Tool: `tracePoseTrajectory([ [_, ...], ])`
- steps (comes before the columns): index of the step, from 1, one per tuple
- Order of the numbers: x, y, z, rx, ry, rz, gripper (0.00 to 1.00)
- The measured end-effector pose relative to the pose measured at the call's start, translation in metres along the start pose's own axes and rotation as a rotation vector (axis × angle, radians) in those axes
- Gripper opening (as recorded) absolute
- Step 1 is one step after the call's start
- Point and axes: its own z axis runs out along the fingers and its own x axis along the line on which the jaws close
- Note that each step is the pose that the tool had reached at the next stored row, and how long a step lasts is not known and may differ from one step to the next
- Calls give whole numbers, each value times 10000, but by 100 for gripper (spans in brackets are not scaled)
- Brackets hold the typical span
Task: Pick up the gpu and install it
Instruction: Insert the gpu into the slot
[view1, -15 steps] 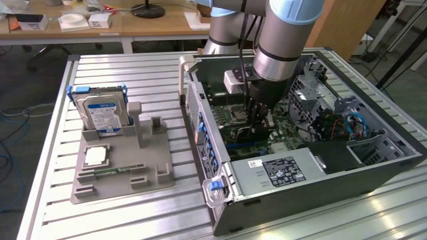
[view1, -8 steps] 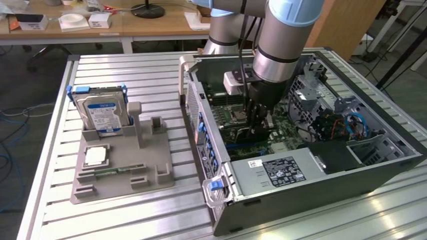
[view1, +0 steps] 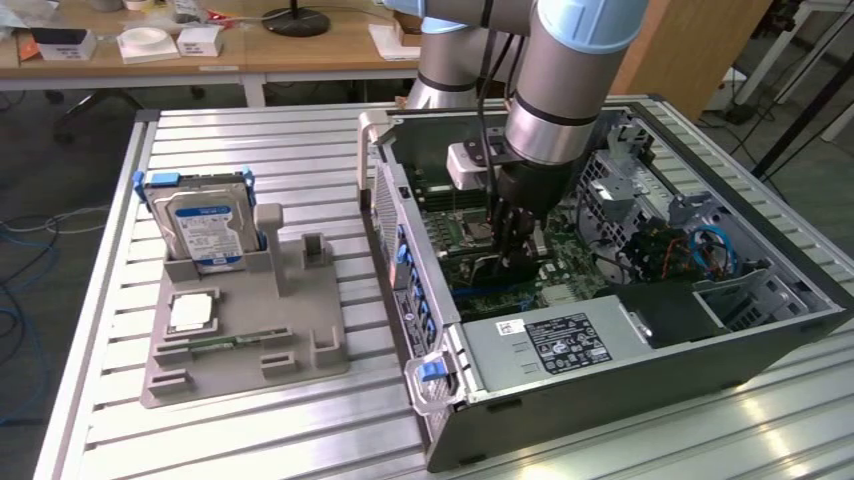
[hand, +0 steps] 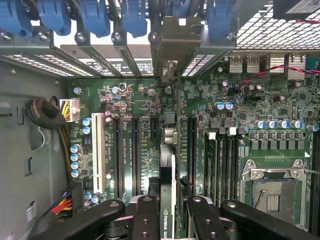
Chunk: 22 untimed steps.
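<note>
The arm (view1: 567, 95) reaches steeply downward, its wrist vertical, the tool (hand: 172, 212) pointing straight down with both black fingers (hand: 145, 220) closed against a thin card held edge-on between them.

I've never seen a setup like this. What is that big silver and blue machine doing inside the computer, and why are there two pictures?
It is a robot arm with a claw at its tip, reaching into an open computer case. One picture is taken from off the arm; the other from a camera on its wrist, looking down at the green motherboard. The claw holds the gpu, a graphics card, edge-on above the slots. Beside the case, a grey holder on the table carries a hard drive.
</note>
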Motion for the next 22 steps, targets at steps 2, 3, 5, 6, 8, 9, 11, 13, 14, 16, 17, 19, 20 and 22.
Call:
tracePoseTrajectory([
  [2,-6,0,0,0,0,0,26],
  [3,-6,0,0,-1,0,0,26],
  [5,-6,0,-1,-2,3,-2,26],
  [6,-8,-1,-2,-2,3,-3,26],
  [8,-8,0,0,-3,4,-3,26],
  [9,-8,0,3,-3,5,-3,26],
  [11,-8,0,14,-3,5,-6,26],
  [13,-7,1,23,-5,8,-22,26],
  [14,-7,1,24,-5,8,-31,26],
  [16,-8,0,26,-3,5,-36,26],
  [17,-9,0,22,-1,0,-36,26],
  [19,-11,-1,8,9,-14,-37,26],
  [20,-10,-1,-1,7,-5,-36,26],
  [22,-13,0,-5,2,2,-39,26],
])
